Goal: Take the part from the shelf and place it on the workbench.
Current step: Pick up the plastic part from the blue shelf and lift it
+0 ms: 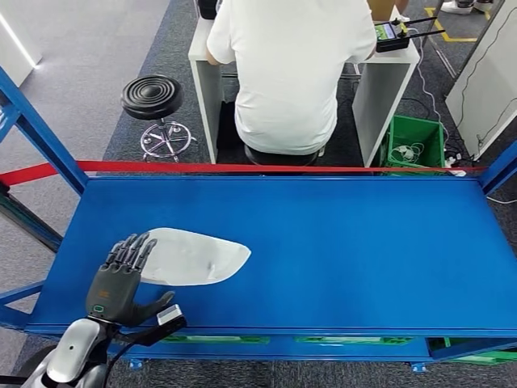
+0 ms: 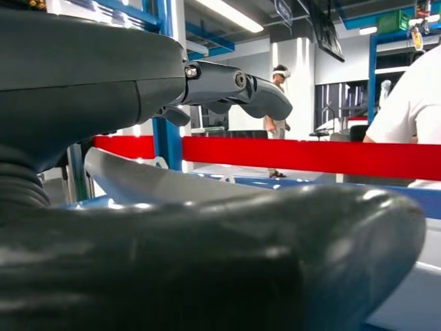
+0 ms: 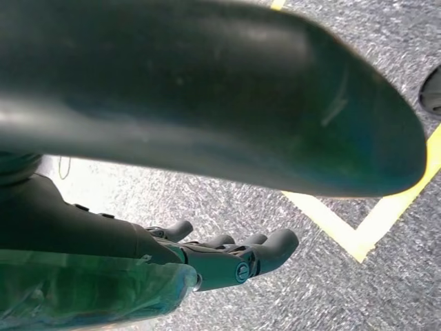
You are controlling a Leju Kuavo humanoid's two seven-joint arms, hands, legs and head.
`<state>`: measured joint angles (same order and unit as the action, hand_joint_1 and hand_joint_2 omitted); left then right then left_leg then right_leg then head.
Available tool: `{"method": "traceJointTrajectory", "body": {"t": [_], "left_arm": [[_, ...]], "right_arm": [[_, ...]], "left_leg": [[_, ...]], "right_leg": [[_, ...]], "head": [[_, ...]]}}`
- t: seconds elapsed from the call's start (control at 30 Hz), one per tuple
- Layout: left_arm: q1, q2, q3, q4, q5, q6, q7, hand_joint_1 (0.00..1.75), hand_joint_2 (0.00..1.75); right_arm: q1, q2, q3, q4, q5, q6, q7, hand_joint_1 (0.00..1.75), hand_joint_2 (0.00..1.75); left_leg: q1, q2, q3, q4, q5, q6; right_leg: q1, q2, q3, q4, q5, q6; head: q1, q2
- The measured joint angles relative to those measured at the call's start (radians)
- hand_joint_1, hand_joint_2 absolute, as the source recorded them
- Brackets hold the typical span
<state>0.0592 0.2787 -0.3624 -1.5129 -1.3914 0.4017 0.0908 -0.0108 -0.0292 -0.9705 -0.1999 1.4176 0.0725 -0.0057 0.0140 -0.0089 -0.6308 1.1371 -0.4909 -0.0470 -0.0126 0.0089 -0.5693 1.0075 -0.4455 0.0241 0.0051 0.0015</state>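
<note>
left robot hand [image 1: 120, 279] flat and spread over the near end of the silvery part [image 1: 195, 257] on the blue table [image 1: 342, 250], holding nothing, right robot hand [image 3: 229, 255] hanging over floor, fingers loosely apart

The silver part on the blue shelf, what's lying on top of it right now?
The left hand has its dark fingers stretched over the near end of the silver part. Nothing else sits on it. The fingers cover that end, and whether they press on it cannot be told.
</note>
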Motion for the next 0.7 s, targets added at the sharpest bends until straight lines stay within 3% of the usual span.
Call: {"method": "traceJointTrajectory", "body": {"t": [0.07,0.1,0.17,0.23,0.27,0.33,0.37,0.4,0.43,0.5,0.57,0.63,0.7], "left_arm": [[-0.008,-0.001,0.0,0.006,0.0,0.0,0.0,0.0,0.0],[-0.011,-0.001,0.0,0.009,0.0,-0.001,0.0,0.0,0.0],[-0.012,-0.001,-0.001,0.014,0.0,-0.001,0.0,0.0,0.0],[-0.013,-0.002,-0.001,0.017,0.0,-0.001,0.0,0.0,0.0],[-0.014,-0.003,-0.001,0.019,0.0,-0.001,0.0,0.0,0.0],[-0.015,-0.003,-0.001,0.023,-0.001,-0.002,0.0,0.0,0.0],[-0.016,-0.003,-0.001,0.026,-0.002,-0.004,0.0,0.0,0.0],[-0.016,-0.003,-0.002,0.029,-0.003,-0.006,-0.001,0.0,0.0],[-0.016,-0.002,-0.002,0.032,-0.004,-0.01,-0.002,0.09,0.0],[-0.019,-0.001,-0.003,0.037,0.001,-0.023,-0.007,0.93,0.0],[-0.023,0.005,-0.003,0.041,0.011,-0.035,-0.017,1.72,0.87],[-0.025,0.013,-0.005,0.043,0.018,-0.038,-0.03,1.75,1.75],[-0.026,0.024,-0.006,0.044,0.02,-0.037,-0.04,1.75,1.75]], "right_arm": [[-0.001,-0.001,0.0,0.0,0.0,0.0,0.0,0.0,0.0],[-0.001,-0.001,0.0,0.0,0.0,0.0,0.0,0.0,0.0],[0.0,-0.001,0.0,0.0,0.0,0.001,0.0,0.0,0.0],[0.0,-0.001,0.0,0.0,0.0,0.002,0.0,0.0,0.0],[0.0,-0.001,0.0,0.0,0.0,0.002,0.0,0.0,0.0],[-0.001,0.0,0.0,0.0,0.001,0.002,0.0,0.0,0.0],[0.0,0.0,0.0,0.0,0.001,0.002,0.0,0.0,0.0],[0.0,0.0,0.0,0.0,0.002,0.003,0.0,0.0,0.0],[0.001,0.0,0.0,0.0,0.003,0.003,0.0,0.0,0.0],[0.0,0.0,0.0,0.0,0.007,0.004,-0.003,0.0,0.0],[-0.004,0.0,0.0,0.0,0.01,0.004,-0.007,0.0,0.0],[-0.005,0.0,0.0,0.0,0.01,0.006,-0.013,0.0,0.0],[-0.004,0.0,0.0,0.0,0.01,0.007,-0.02,0.0,0.0]], "left_leg": [[0.002,0.0,0.049,-0.105,0.034,0.005],[0.002,-0.001,0.056,-0.123,0.034,0.011],[0.0,-0.002,0.055,-0.126,0.033,0.028],[0.0,-0.002,0.055,-0.128,0.035,0.041],[0.001,-0.001,0.055,-0.128,0.036,0.046],[0.0,0.0,0.055,-0.128,0.036,0.052],[-0.001,0.0,0.055,-0.128,0.035,0.053],[-0.001,0.0,0.056,-0.128,0.035,0.053],[-0.002,0.0,0.057,-0.128,0.034,0.054],[-0.002,-0.002,0.061,-0.128,0.033,0.052],[-0.005,-0.003,0.063,-0.127,0.031,0.045],[-0.007,-0.003,0.062,-0.129,0.033,0.034],[-0.004,-0.003,0.062,-0.131,0.033,0.021]], "right_leg": [[0.003,0.002,-0.005,0.009,-0.005,0.012],[0.005,0.003,-0.007,0.012,-0.005,0.017],[0.004,0.003,-0.01,0.011,-0.005,0.027],[0.002,0.001,-0.022,0.037,-0.025,0.035],[0.001,0.0,-0.041,0.08,-0.05,0.039],[0.001,-0.001,-0.103,0.218,-0.116,0.043],[0.001,-0.001,-0.132,0.278,-0.137,0.044],[0.001,-0.001,-0.147,0.309,-0.141,0.043],[0.002,-0.001,-0.142,0.297,-0.123,0.041],[0.002,-0.001,-0.081,0.17,-0.054,0.035],[0.003,0.0,-0.021,0.048,-0.013,0.03],[0.007,0.001,-0.008,0.019,-0.011,0.025],[0.007,0.002,-0.009,0.015,-0.006,0.013]], "head": [[-0.002,0.0],[-0.002,0.0],[-0.001,0.0],[0.002,0.0],[0.004,0.0],[0.008,0.0],[0.008,0.0],[0.008,0.0],[0.008,0.0],[0.008,0.0],[0.009,0.0],[0.008,0.0],[0.008,0.0]]}}
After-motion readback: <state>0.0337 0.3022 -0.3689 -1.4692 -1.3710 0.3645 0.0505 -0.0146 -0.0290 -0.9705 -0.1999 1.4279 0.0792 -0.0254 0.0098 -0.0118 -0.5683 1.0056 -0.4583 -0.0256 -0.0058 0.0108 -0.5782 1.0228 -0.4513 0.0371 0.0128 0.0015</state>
